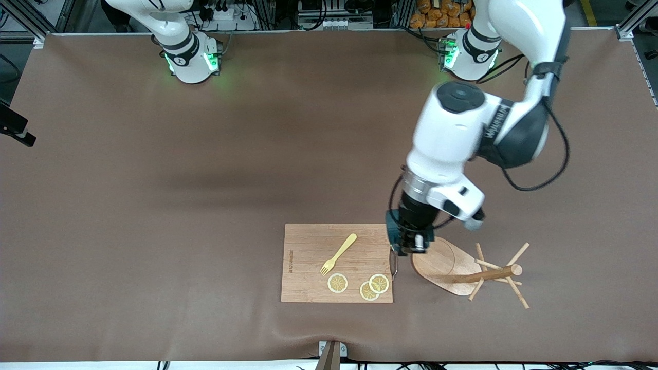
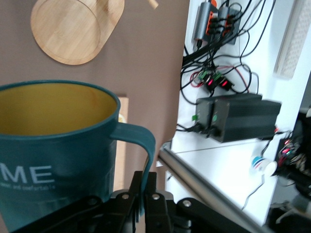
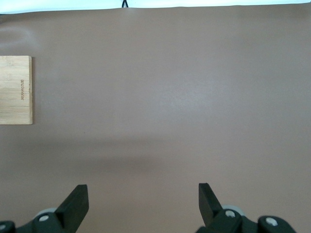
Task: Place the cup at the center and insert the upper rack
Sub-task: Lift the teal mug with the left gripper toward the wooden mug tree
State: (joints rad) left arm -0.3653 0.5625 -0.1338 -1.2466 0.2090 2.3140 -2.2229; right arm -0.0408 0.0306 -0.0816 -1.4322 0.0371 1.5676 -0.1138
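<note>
My left gripper point(image 1: 407, 245) is shut on the handle point(image 2: 142, 141) of the dark teal cup point(image 1: 392, 231) and holds it in the air. The cup hangs over the gap between the cutting board and the upper rack's oval base point(image 1: 437, 263). In the left wrist view the cup point(image 2: 53, 145) fills the near side, yellowish inside, with my gripper point(image 2: 148, 177) clamped on its handle. The upper rack stands upright, pole and pegs point(image 1: 496, 273) rising from its base. My right gripper point(image 3: 143, 194) is open and empty over bare table; the front view does not show it.
A rectangular wooden cutting board point(image 1: 308, 267) lies beside the rack, toward the right arm's end. It carries a yellow fork point(image 1: 339, 253) and three lemon slices point(image 1: 337, 282). Its edge shows in the right wrist view point(image 3: 14, 90). A brown mat point(image 1: 205, 180) covers the table.
</note>
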